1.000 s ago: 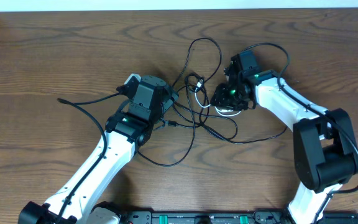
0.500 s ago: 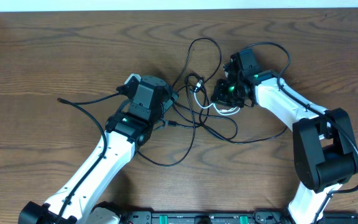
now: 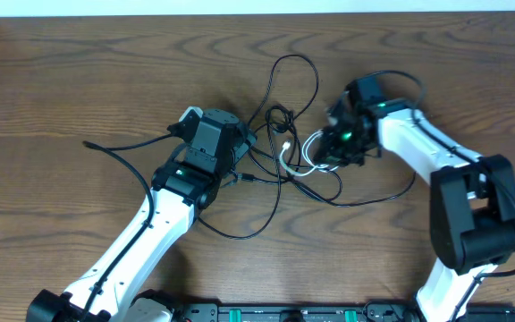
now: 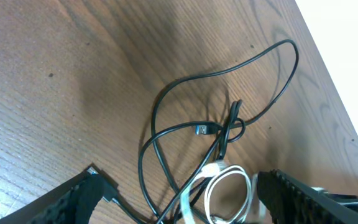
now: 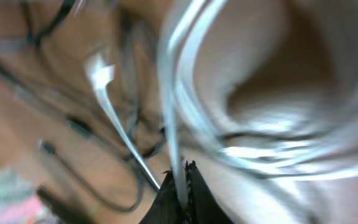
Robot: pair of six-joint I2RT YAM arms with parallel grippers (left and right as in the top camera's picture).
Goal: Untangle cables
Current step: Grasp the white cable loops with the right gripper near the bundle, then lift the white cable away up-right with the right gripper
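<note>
The cables lie in a tangle at the table's middle: black cords [image 3: 280,61] looping toward the back and a coiled white cord [image 3: 309,148]. My right gripper [image 3: 329,152] is at the tangle's right side, shut on a strand of the white cord [image 5: 169,112], which runs up from its closed tips [image 5: 182,175]; that view is blurred. My left gripper [image 3: 244,143] sits at the tangle's left edge, open. In the left wrist view its fingers [image 4: 79,196] stand wide apart, the gripper [image 4: 182,190] straddling crossing black cords [image 4: 222,73] and the white coil [image 4: 229,186] without gripping them.
A further black cord loop [image 3: 240,234] trails toward the front beside the left arm. Thicker arm wiring [image 3: 119,146] runs left from the left wrist. The table's back edge [image 3: 257,12] lies beyond the tangle.
The right gripper has shut on the white cord and shifted right and slightly forward, drawing the white coil out from the black cords. The left arm has stayed still.
</note>
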